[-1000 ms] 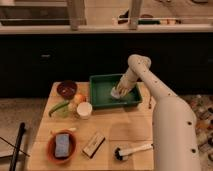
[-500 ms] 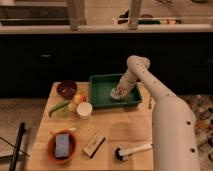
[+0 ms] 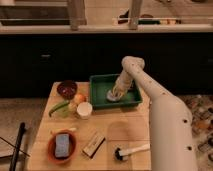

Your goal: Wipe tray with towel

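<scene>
A green tray [image 3: 102,85] sits at the back of the wooden table. A pale grey towel [image 3: 114,95] lies bunched inside the tray near its right half. My gripper [image 3: 115,91] reaches down into the tray from the white arm and presses on the towel. The towel lies under the fingertips.
A dark red bowl [image 3: 66,89], an orange [image 3: 79,98], green vegetables [image 3: 59,107] and a white cup [image 3: 84,109] stand left of the tray. An orange bowl with a blue sponge [image 3: 62,145], a small box [image 3: 93,144] and a brush [image 3: 131,150] lie at the front.
The gripper and towel have barely shifted inside the tray; nothing else moved.
</scene>
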You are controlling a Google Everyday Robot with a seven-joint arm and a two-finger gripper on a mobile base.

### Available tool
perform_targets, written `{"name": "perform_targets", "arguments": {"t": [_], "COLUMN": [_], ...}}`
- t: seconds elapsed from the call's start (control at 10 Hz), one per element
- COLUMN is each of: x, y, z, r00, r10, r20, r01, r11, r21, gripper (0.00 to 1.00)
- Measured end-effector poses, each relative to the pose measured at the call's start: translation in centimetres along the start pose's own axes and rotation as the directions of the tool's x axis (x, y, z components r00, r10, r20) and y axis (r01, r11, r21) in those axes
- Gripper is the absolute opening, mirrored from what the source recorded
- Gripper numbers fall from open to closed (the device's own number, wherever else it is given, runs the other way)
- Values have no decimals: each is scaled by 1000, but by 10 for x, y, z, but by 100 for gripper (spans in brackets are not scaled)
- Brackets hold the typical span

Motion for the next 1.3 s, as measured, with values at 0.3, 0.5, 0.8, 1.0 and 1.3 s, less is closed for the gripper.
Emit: {"name": "perform_targets", "arguments": {"t": [0.3,0.5,0.8,1.0,1.3], "x": [12,30,47,47,21], "y": [15,25,13,3,-26], "z": [2,-6,-19,-21,-6], "r00": [1000,997,990,989,995], "r10": [22,64,99,91,10], "r20": [-12,-44,-98,-115,-96], "r01": [-23,-66,-98,-87,-6], "r11": [999,997,995,995,999], "r21": [-39,-38,17,45,34], "gripper": [1,1,1,1,1]}}
